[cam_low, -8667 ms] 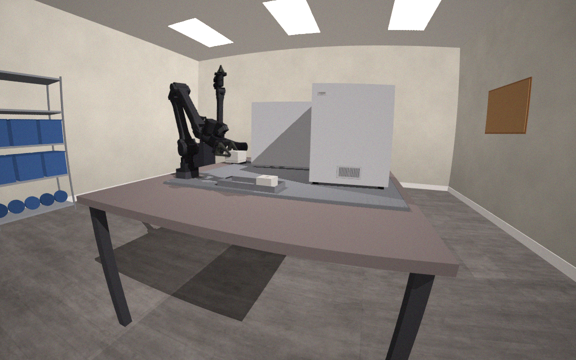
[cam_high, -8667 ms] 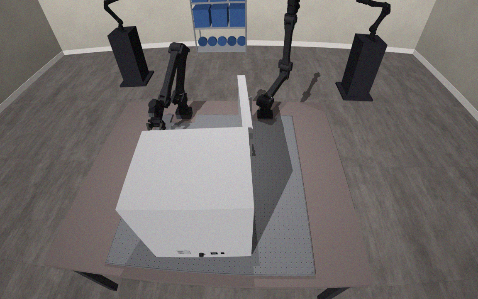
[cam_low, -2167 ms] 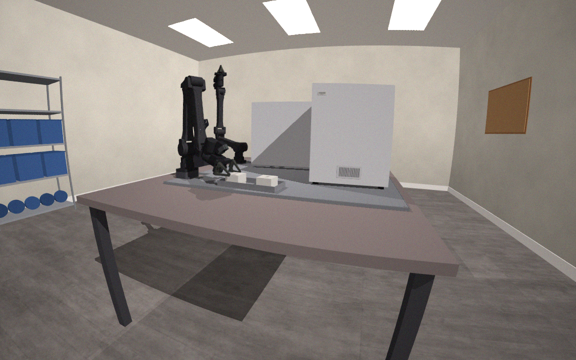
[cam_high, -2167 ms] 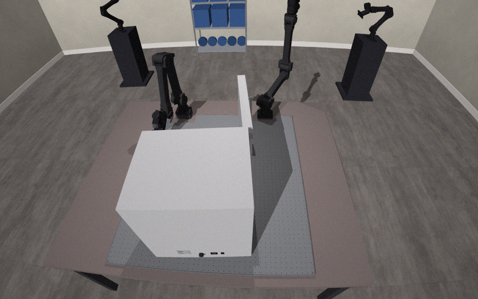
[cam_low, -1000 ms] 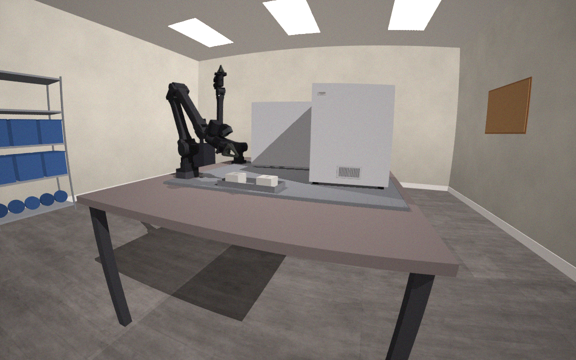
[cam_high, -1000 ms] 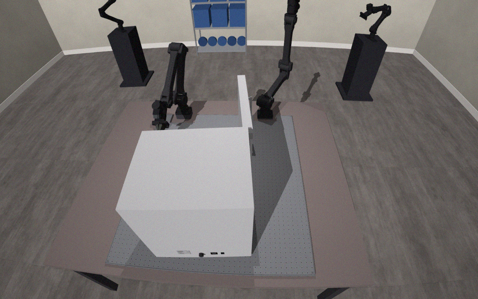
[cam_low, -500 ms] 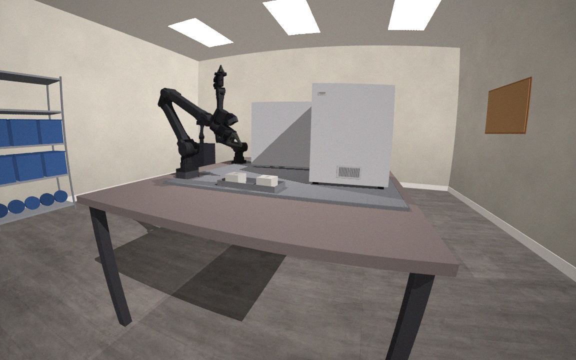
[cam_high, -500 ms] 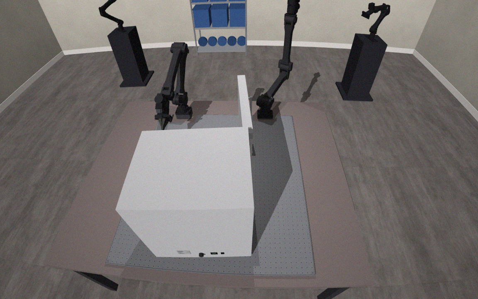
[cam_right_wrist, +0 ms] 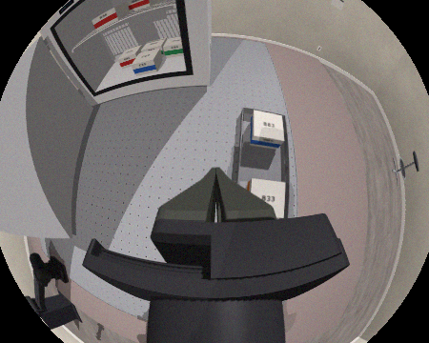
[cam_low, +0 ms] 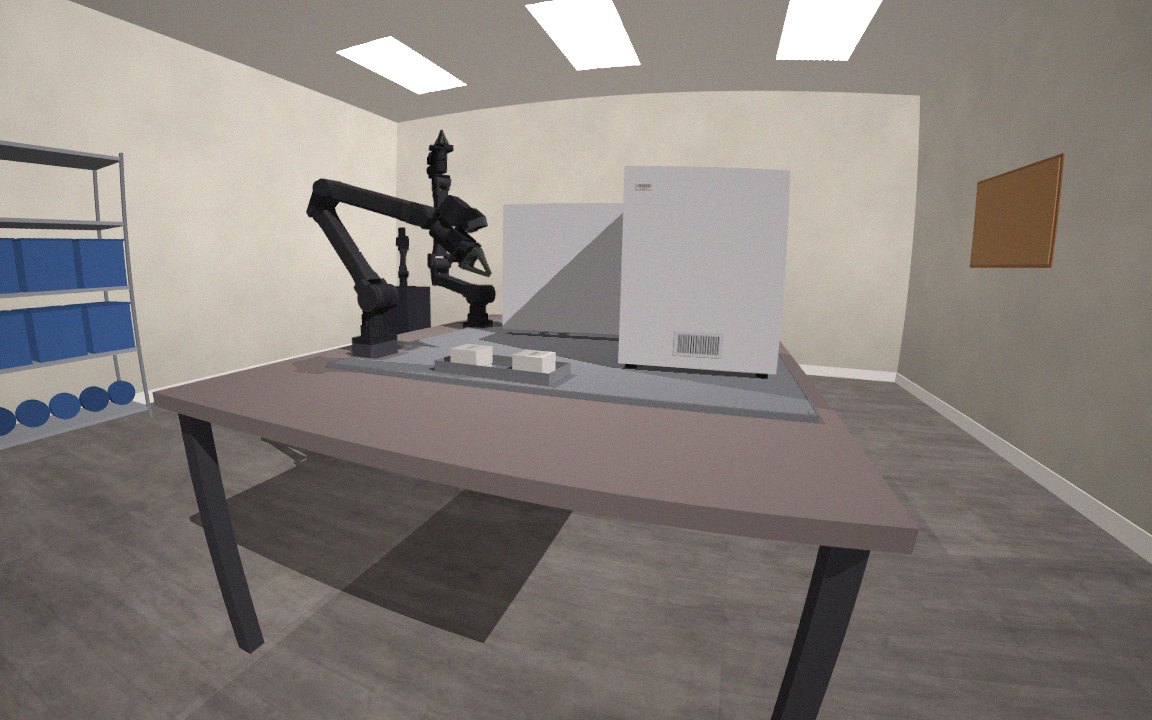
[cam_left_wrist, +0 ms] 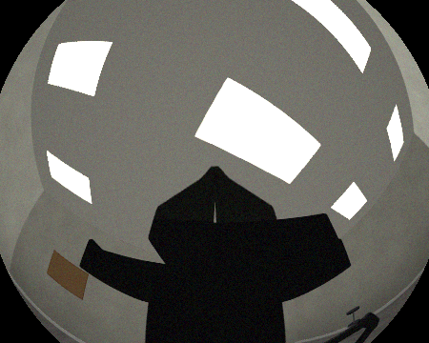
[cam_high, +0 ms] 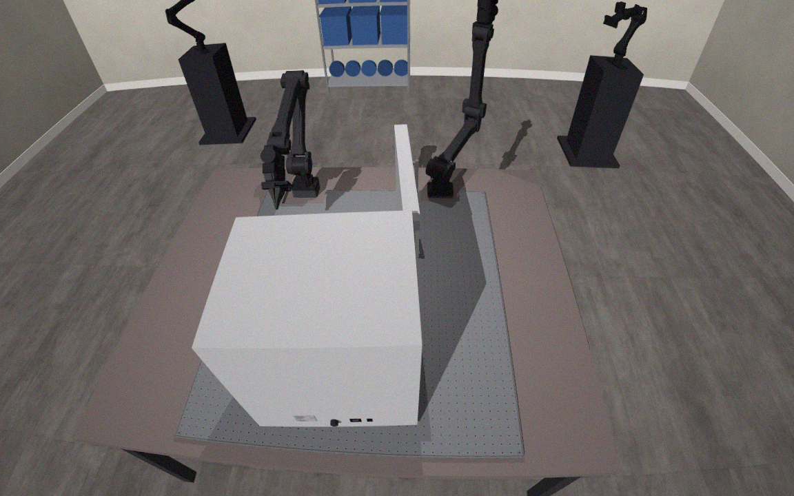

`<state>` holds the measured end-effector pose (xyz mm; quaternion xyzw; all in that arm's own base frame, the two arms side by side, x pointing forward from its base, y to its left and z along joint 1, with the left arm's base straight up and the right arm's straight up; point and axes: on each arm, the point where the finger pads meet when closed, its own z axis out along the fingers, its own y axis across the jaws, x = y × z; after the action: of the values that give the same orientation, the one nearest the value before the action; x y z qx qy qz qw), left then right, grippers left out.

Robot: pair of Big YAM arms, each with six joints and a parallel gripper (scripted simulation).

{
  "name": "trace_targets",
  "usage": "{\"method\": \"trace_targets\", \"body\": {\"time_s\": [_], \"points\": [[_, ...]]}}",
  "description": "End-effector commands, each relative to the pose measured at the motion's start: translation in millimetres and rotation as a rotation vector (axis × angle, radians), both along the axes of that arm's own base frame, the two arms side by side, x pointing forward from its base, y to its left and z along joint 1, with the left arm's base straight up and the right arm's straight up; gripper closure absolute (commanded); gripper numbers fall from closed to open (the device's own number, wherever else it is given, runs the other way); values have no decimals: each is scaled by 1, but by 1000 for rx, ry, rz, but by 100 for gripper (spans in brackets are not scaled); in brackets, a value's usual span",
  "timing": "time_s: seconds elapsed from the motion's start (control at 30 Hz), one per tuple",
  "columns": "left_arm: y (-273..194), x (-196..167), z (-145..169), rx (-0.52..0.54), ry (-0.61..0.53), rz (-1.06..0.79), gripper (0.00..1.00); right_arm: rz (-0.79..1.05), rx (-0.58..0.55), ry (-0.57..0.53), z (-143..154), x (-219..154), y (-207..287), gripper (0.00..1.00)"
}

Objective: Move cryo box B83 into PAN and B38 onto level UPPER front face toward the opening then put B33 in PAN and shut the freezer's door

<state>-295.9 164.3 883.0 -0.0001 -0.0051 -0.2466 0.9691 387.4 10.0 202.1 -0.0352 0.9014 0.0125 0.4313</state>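
Cryo box B33 [cam_right_wrist: 267,195] [cam_low: 471,354] and cryo box B83 [cam_right_wrist: 268,126] [cam_low: 533,360] sit upright, lids up, in PAN [cam_right_wrist: 238,143] [cam_low: 495,372]. The freezer [cam_high: 320,277] [cam_low: 705,268] [cam_right_wrist: 201,62] stands with its door [cam_high: 406,166] [cam_low: 553,259] [cam_right_wrist: 10,143] wide open. Its wire shelf [cam_right_wrist: 86,44] bears red-banded boxes; B38 cannot be made out. My right gripper [cam_right_wrist: 215,173] [cam_low: 487,272] [cam_high: 276,207] is shut, empty, above the PAN area, clear of both boxes. My left gripper [cam_left_wrist: 214,172] [cam_low: 441,133] is shut and empty, pointing up high behind the door.
Several boxes stand on the freezer's lower level, among them a blue-banded box [cam_right_wrist: 144,59] and a green-banded box [cam_right_wrist: 173,47]. The door stands between the two arms. PAN lies on the base plate [cam_high: 467,382] near the table's edge, in front of the freezer's opening.
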Motion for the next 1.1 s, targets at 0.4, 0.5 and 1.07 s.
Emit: {"method": "trace_targets", "body": {"time_s": [0.4,0.5,1.07], "points": [[-6,12,1,16,33,-12,100,1,9,-20,49,11,20,100],[-6,12,1,16,33,-12,100,1,9,-20,49,11,20,100],[-6,12,1,16,33,-12,100,178,17,-102,95,9,56,0]]}}
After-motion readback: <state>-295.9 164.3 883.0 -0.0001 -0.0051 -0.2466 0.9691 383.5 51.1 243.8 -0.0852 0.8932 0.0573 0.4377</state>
